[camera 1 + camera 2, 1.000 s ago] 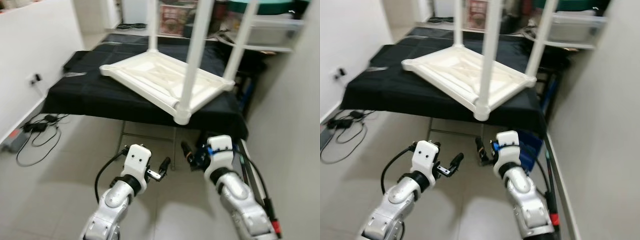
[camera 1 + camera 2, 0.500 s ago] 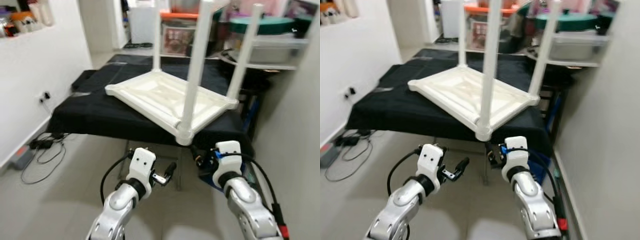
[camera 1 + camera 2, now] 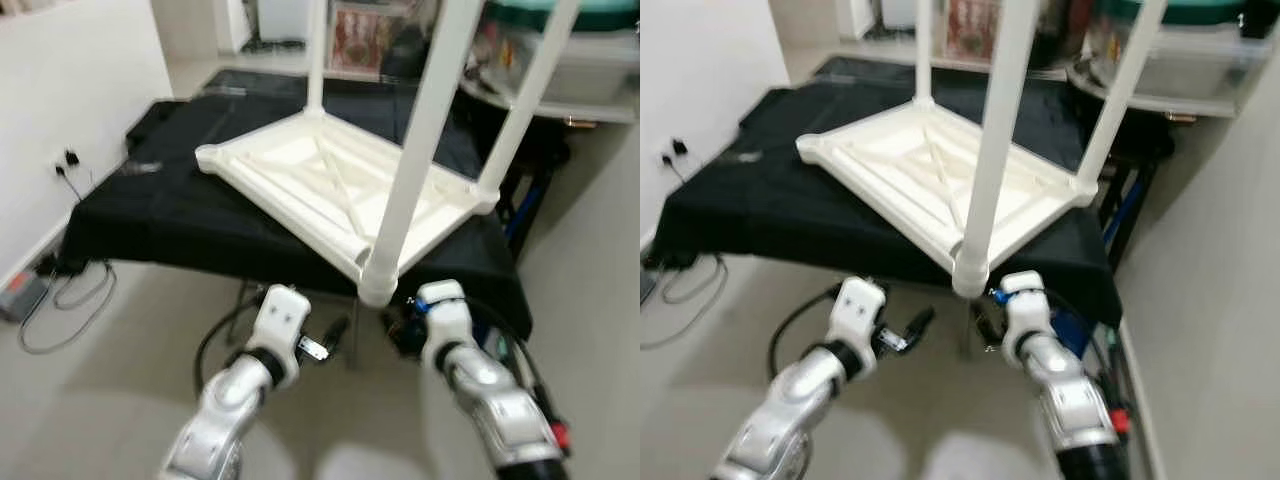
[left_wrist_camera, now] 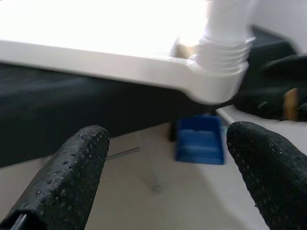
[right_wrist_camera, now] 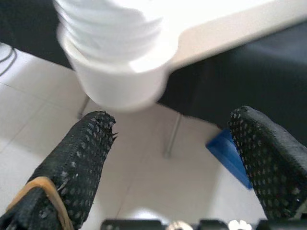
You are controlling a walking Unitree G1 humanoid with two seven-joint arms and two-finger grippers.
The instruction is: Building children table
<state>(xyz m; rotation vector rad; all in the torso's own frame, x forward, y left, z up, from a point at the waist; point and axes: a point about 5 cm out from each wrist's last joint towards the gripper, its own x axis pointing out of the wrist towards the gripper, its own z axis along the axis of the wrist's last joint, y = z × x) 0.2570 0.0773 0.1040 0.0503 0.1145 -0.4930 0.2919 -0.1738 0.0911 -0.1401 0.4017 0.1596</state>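
A white plastic children's table [image 3: 330, 185] lies upside down on a black-covered bench [image 3: 160, 215], with three legs standing up from its corners. The nearest leg [image 3: 420, 130] rises from the near corner socket [image 3: 377, 285], which overhangs the bench edge. The far-left corner [image 3: 206, 156] has no leg. My left gripper [image 3: 335, 333] is open, low and just left of that near corner, with the socket [image 4: 218, 72] ahead of its fingers [image 4: 72, 177]. Just right of the corner, my right gripper [image 3: 396, 328] is open below the socket [image 5: 117, 72]. Neither holds anything.
A white wall runs along the left, with a socket [image 3: 68, 160] and cables [image 3: 60, 290] on the floor. Shelves with clear bins [image 3: 570, 70] stand at the back right. A blue box [image 4: 199, 139] sits under the bench. A pale wall closes the right side.
The camera has shifted and come nearer the table, with some blur. Both grippers keep much the same place below the near corner, open as before.
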